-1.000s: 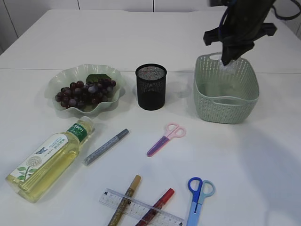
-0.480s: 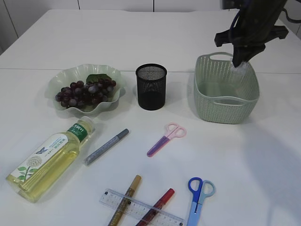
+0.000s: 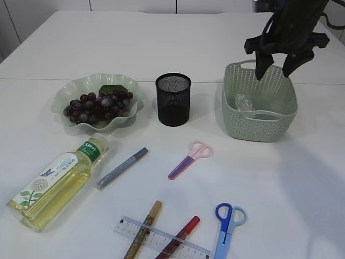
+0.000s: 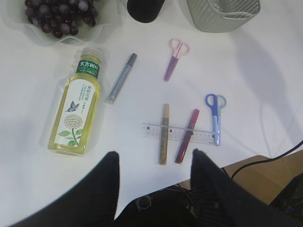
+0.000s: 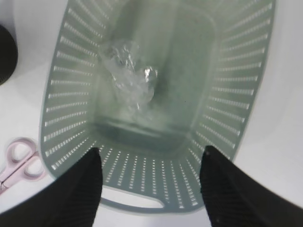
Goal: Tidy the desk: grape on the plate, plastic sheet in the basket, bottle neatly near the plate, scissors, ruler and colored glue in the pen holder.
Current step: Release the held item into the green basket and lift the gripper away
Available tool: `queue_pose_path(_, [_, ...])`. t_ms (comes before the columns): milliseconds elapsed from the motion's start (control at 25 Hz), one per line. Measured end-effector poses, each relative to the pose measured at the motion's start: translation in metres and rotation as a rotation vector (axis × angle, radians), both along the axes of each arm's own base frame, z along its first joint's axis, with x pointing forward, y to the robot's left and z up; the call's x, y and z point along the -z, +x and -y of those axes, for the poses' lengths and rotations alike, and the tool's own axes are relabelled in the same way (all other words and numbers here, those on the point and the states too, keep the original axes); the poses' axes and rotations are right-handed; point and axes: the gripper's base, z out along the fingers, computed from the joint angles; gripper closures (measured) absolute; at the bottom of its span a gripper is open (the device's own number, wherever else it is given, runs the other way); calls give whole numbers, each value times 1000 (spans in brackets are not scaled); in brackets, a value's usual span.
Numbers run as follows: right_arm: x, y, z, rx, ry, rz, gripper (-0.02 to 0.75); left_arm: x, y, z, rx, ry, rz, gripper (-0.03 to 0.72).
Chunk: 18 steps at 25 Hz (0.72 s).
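My right gripper (image 3: 275,67) (image 5: 151,150) hangs open above the green basket (image 3: 259,127) (image 5: 156,189). The crumpled clear plastic sheet (image 3: 243,102) (image 5: 130,75) lies loose inside the basket. Grapes (image 3: 97,105) rest on the wavy green plate (image 3: 70,89). The yellow bottle (image 3: 56,183) (image 4: 78,106) lies on its side in front of the plate. Pink scissors (image 3: 190,159), blue scissors (image 3: 226,224), a clear ruler (image 3: 161,240) and silver (image 3: 121,168), gold (image 3: 144,229) and red (image 3: 180,234) glue pens lie on the table. My left gripper (image 4: 155,153) is open and empty, high over the table's near edge.
The black mesh pen holder (image 3: 173,100) stands between plate and basket. The gold and red pens lie across the ruler (image 4: 177,133). A table seam runs behind the plate. Cables and a brown surface (image 4: 265,175) show below the front edge.
My right gripper shifted right over the basket, then opened. The plastic sheet left its fingers and dropped into the basket. The left arm has not moved.
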Motion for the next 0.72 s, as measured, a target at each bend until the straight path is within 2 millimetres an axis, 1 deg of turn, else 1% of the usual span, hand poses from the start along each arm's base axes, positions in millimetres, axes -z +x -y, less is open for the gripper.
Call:
queue_pose_path(280, [0, 0, -1, 4, 14, -2, 217, 0, 0, 0, 0, 1, 0, 328])
queue_pose_path(440, [-10, -9, -3, 5, 53, 3, 216, 0, 0, 0, -2, 3, 1, 328])
queue_pose_path(560, [-20, -27, -1, 5, 60, -7, 216, 1, 1, -2, -11, 23, 9, 328])
queue_pose_path(600, [-19, -34, 0, 6, 59, -24, 216, 1, 2, -3, -14, 36, 12, 328])
queue_pose_path(720, [-21, -65, 5, 10, 53, -65, 216, 2, 5, -4, 4, 80, 29, 328])
